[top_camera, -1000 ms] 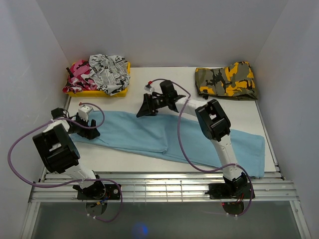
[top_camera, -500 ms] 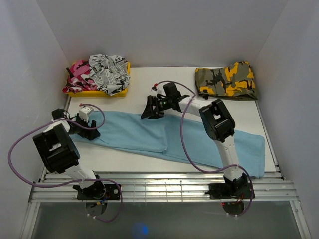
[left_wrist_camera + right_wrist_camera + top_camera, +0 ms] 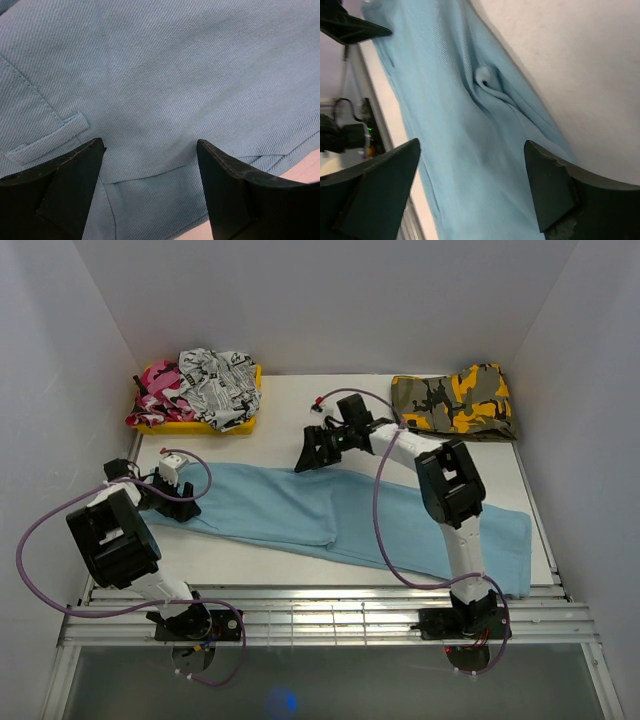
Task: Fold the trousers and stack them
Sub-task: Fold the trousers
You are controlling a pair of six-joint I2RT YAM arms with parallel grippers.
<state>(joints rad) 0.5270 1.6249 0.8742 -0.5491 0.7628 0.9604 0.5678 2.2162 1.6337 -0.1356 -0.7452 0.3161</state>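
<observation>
Trousers (image 3: 330, 515) stretch along the tabletop (image 3: 290, 420) from 9 to 4 o'clock. Left fingers (image 3: 182, 502), spread and empty, are nearest the 9 o'clock waist end; right fingers (image 3: 308, 454), also spread, hover by the 12 o'clock edge.

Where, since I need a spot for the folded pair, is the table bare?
Bare table lies at the back between the yellow tray and the camouflage garment, though the right tool hovers there. A near-left strip runs between the trousers and the front rail. The middle is crowded.
</observation>
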